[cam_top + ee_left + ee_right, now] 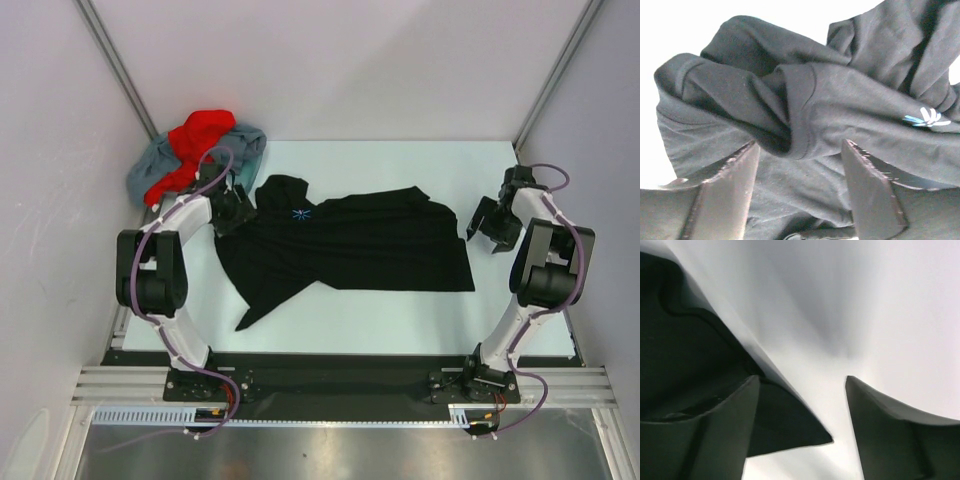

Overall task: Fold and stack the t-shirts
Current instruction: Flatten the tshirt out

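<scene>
The black t-shirt [350,245] with a small blue-white starburst logo [301,214] lies spread across the middle of the table, partly bunched at its left end. My left gripper [234,212] is open and sits low on the bunched left edge of the shirt; in the left wrist view [799,150] a rolled hem of the black shirt [805,100] lies between the fingers. My right gripper [487,232] is open just off the shirt's right edge; the right wrist view [802,382] shows a corner of the black shirt [785,425] beside its left finger.
The red t-shirt [195,140] lies crumpled on the grey-blue t-shirt [150,165] at the table's back left corner. Metal frame posts stand at both back corners. White walls close in the sides.
</scene>
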Tool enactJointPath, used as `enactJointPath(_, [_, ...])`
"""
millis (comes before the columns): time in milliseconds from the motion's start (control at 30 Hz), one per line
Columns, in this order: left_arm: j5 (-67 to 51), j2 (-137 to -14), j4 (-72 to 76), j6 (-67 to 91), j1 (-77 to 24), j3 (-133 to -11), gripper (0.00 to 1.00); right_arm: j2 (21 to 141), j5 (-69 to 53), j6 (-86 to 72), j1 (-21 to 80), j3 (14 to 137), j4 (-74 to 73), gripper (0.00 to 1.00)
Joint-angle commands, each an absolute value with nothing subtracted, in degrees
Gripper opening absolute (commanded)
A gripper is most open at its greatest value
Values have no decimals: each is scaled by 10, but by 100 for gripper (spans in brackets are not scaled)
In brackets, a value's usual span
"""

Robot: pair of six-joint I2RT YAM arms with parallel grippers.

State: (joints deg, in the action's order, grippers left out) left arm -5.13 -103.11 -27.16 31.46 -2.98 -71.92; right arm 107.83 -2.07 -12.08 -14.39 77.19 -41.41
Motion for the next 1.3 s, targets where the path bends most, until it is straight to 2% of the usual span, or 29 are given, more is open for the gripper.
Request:
enactJointPath(0, [-61,-985,-272,296,-31,-703,75,1031,27,-133,-149,789,-467,78])
enactJointPath(33, [-62,-977,-276,293,-33,-694,76,1012,33,-136,-149,784,-472,92])
enactJointPath(67, [-61,-970,-282,287,-34,-690,76,1001,42,-138,-149,773,-478,99])
enactJointPath(200, [-47,-894,-324,283,-48,-650,72,953,28,-164,-149,740,-499,100])
enactJointPath(233, [-47,-879,-330,286,-50,-626,67,941,19,-184,-149,732,-501,100])
enactJointPath(300, [-66,-848,-336,292,-53,-596,64,918,-56,-192,-152,709,-495,100])
enactJointPath(400, [-147,-811,-304,284,-58,-538,69,897,-158,-200,-142,676,-475,100])
enactJointPath(500, [-242,-795,-230,287,-61,-494,71,886,-196,-194,-114,663,-468,99])
enactJointPath(733, [-221,-855,-240,307,-97,-502,63,864,-214,-186,-99,639,-465,100])
enactJointPath(967, [-171,-917,-249,288,-137,-529,59,837,-232,-170,-119,621,-468,100])
enactJointPath(1033, [-165,-921,-248,291,-144,-533,56,831,-231,-168,-123,611,-467,100])
enactJointPath(1133, [-157,-916,-257,296,-153,-532,37,825,-236,-170,-128,599,-465,100])
enactJointPath(1233, [-142,-887,-271,298,-172,-529,26,826,-245,-177,-128,594,-457,100])
enactJointPath(1267, [-140,-874,-275,298,-178,-528,17,828,-250,-178,-128,594,-455,99])
